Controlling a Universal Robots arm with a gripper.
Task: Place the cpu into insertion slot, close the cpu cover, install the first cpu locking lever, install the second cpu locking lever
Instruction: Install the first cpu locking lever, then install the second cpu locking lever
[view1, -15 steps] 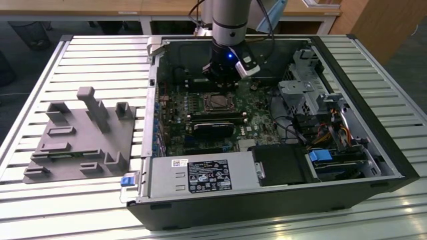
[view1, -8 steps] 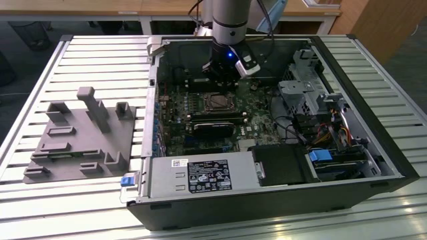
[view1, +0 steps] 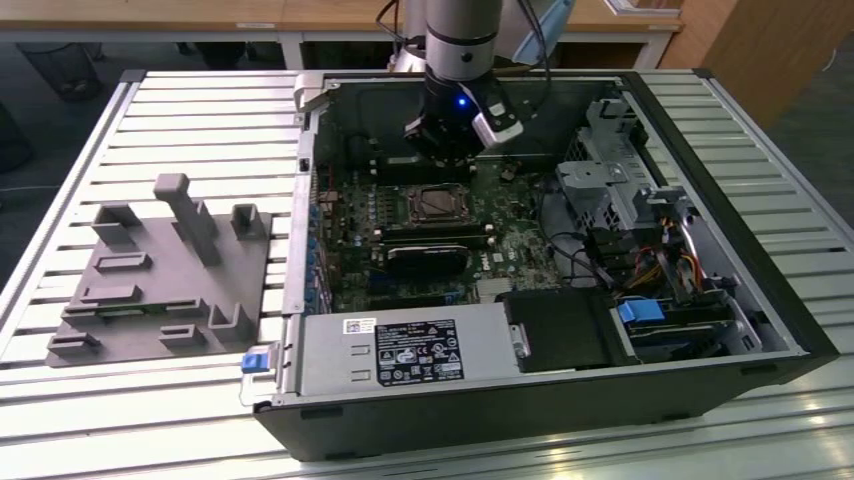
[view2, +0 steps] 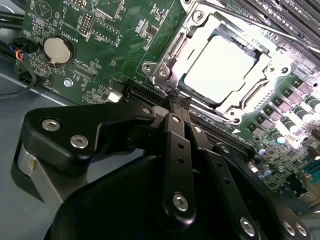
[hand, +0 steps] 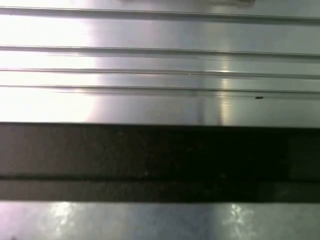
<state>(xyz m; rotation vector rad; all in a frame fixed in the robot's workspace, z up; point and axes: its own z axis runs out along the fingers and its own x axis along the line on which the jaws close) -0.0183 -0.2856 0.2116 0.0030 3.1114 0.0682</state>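
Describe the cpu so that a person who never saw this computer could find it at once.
Look inside the open computer case at the green circuit board. Just in front of the gripper sits a square socket with the cpu cover framing it. The cpu is the flat, pale silver square in its middle, unlike the long black slots beside it.

Grey arm (view1: 461, 35) w/ black gripper (view2: 175, 102) (silver screws, blue light).

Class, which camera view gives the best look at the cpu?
The second wrist view: the cpu sits close and bright inside its silvery frame. The exterior view shows the socket area as a small dark square.
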